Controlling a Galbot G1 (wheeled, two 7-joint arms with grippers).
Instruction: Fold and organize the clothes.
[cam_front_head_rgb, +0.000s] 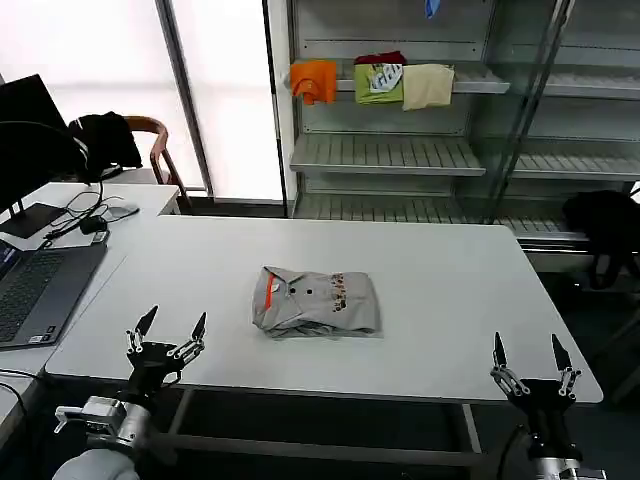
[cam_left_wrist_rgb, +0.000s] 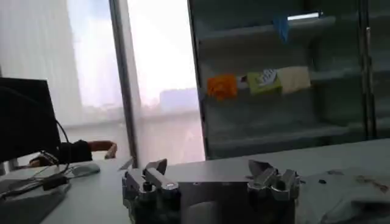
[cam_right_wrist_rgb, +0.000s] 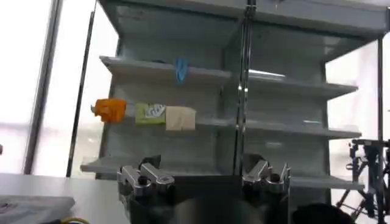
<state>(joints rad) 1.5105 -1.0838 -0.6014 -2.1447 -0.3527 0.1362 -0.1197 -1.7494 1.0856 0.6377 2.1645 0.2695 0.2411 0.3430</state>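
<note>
Light grey short-sleeved cotton shirt (cam_front_head_rgb: 317, 303) lies folded into a compact rectangle at the middle of the white rectangular worktop (cam_front_head_rgb: 450, 290), collar with orange lining toward the robot's left, small multicoloured chest print facing up. Lower edge of the bundle looks bunched, not flat.

Left gripper (cam_front_head_rgb: 169, 335) sits at the near worktop edge, left of the shirt and apart from it, fingers (cam_front_head_rgb: 198, 327) spread, holding nothing. Right gripper (cam_front_head_rgb: 531, 361) sits at the near right corner, well apart from the shirt, fingers likewise spread and empty. From the left wrist view, a corner of the shirt (cam_left_wrist_rgb: 347, 192) lies just beyond that gripper.

Judgement: folding looks largely done; tidying or relocation remains.

Risks:
- Single-sided pickup would let the loose layers slide and the fold open; the bunched lower edge is the likely start point.
- Fingers coming in low could catch only the top layer and peel it back.
- Pushing rather than lifting would drag fabric across the worktop and skew the rectangle.
- Open laptop (cam_front_head_rgb: 35, 290) and cables (cam_front_head_rgb: 85, 215) sit on the adjoining desk to the left; a wide left-arm swing could strike them.
</note>
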